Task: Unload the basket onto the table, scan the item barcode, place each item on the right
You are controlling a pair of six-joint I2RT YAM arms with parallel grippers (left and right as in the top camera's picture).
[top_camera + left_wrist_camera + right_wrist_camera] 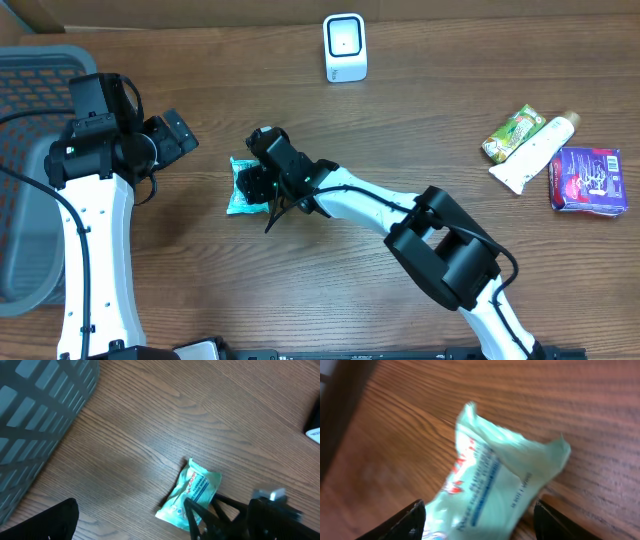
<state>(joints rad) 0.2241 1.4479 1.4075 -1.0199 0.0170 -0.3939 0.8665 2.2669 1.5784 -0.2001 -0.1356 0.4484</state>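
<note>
1. Right gripper (480, 515) fills the near view, fingers apart, straddling the teal packet (500, 470) that lies flat on the surface (560, 390).
2. Close squarely across the packet's middle. That film looks slick and crumply, so a corner pinch could slip.
3. Packet's centre-left and the scanner (345, 47) is far, centre. No barcode showing, so lift clear and turn it toward the window.
4. Left gripper (172, 135) hovers at left, spread wide, empty.

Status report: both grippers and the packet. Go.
Left gripper open, beside basket. Right gripper open, jaws astride teal packet, flat on table. Nothing between packet and scanner.
</note>
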